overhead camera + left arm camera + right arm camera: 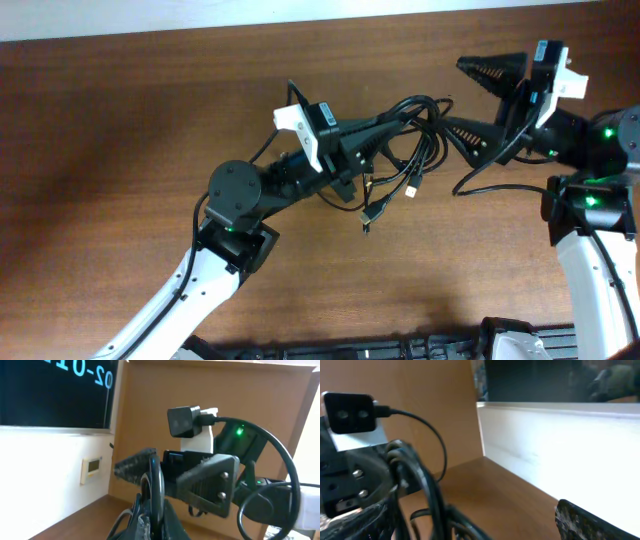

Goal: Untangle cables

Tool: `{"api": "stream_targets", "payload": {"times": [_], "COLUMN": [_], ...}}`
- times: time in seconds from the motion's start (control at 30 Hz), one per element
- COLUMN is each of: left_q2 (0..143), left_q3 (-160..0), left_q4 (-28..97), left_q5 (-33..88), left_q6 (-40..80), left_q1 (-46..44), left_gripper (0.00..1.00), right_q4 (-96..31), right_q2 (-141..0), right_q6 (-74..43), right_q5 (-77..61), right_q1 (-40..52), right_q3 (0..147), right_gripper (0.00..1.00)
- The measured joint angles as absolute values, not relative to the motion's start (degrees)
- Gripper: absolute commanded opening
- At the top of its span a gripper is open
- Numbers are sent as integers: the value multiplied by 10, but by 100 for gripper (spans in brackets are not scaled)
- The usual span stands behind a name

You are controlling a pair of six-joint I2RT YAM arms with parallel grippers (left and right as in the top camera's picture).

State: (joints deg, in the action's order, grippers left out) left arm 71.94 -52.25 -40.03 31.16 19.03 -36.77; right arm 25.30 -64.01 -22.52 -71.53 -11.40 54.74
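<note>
The cables [415,140] are a black tangle of loops held up well above the table, with small plugs [374,213] hanging from it toward the front. My left gripper [398,124] is shut on a strand of the tangle, and the left wrist view shows the cord [156,485] pinched between its fingers [155,522]. My right gripper [452,96] is wide open just right of the tangle. Its lower finger is at the loops' right edge. In the right wrist view the cables [427,492] lie by the left finger, and the gap between the fingers [475,525] holds nothing.
The brown wooden table [120,150] extends left and front. A white wall [560,455] runs along the far edge. A black cord [490,183] curves by the right arm's base [590,200]. A dark rack [400,350] sits at the front edge.
</note>
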Motion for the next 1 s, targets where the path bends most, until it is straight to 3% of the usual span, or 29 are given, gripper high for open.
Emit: {"api": "stream_targets", "payload": {"times": [0.1,0.2,0.3,0.33,0.5,0.67,1.0], "left_q2": [719,718,719,719,719,719,722], "left_q3": [-523,-523,-523,-523,-523,-523,-524], "left_q4": [-357,-290,-272,-281,-324,-324,-339], "left_q5": [278,187,156,159,248,278,415], "left_q6": [190,188,181,179,179,179,197], "left_q1": [-368,-367,-350,-344,-346,-389,-401], "left_gripper": [0,0,0,0,0,0,0], "right_q4": [175,-136,-254,-265,-288,-275,-240], "right_q2": [-605,-588,-587,-580,-574,-580,-583], "right_q6": [-221,-125,2,84,247,274,291], "right_q5": [-605,-427,-324,-297,-295,-282,-30], "right_q1": [-114,-116,-109,-88,17,61,81], "right_q3": [550,611,684,701,703,703,703], "right_gripper": [99,99,99,99,99,99,99]}}
